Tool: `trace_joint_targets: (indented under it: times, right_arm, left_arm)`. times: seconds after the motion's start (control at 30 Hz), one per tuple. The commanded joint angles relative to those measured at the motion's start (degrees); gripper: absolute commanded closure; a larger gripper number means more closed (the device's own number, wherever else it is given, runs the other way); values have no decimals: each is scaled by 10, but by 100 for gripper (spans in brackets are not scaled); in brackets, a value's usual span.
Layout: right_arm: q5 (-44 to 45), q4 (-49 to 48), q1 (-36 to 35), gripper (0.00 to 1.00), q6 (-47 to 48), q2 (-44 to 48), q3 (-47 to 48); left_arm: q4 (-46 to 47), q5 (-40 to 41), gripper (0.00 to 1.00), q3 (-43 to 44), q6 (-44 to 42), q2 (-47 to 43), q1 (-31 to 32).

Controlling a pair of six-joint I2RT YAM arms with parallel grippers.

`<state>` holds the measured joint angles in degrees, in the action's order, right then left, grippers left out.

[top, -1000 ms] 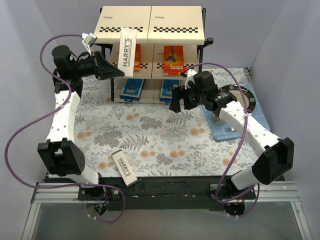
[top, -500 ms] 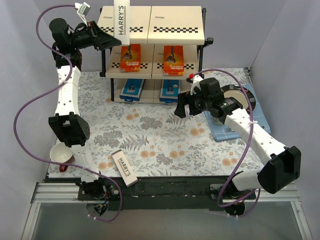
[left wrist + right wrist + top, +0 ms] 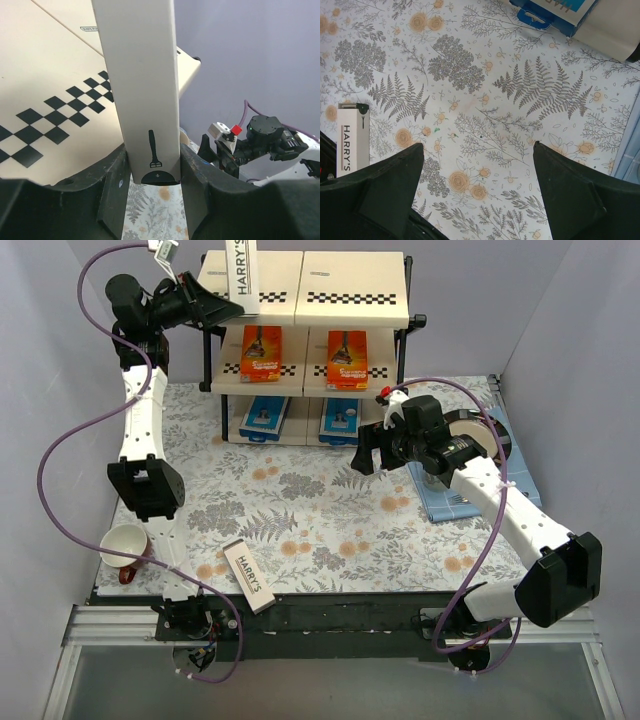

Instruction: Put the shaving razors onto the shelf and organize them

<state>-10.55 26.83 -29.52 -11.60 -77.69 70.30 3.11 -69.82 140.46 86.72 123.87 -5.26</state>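
Note:
My left gripper is shut on a long white HARRY'S box and holds it over the left half of the shelf's top board. In the left wrist view the box stands between my fingers above the checkered strip. Two orange Gillette cards sit on the middle tier. Two blue-and-white boxes sit on the bottom tier. A second HARRY'S box lies on the table near the front; it also shows in the right wrist view. My right gripper is open and empty above the floral cloth.
A beige mug stands at the front left beside the left arm. A dark plate and a blue napkin with a fork lie at the right. The shelf's black frame post stands at the right of the rack.
My left arm has risen and carried the HARRY'S box from the shelf's front up over the top board. The mug has come into view. My right gripper drew back a little to the right.

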Motion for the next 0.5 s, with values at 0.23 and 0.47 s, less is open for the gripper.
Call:
trace_joint_targets:
  times: [0.23,0.47]
  right_arm:
    - [-1,-27,5,3,13,7,-5]
    - [-3,-28,7,3,12,7,-5]
  left_arm:
    - [36,66,36,19,9,9,3]
    - [15,84,33,9,-6,-8,2]
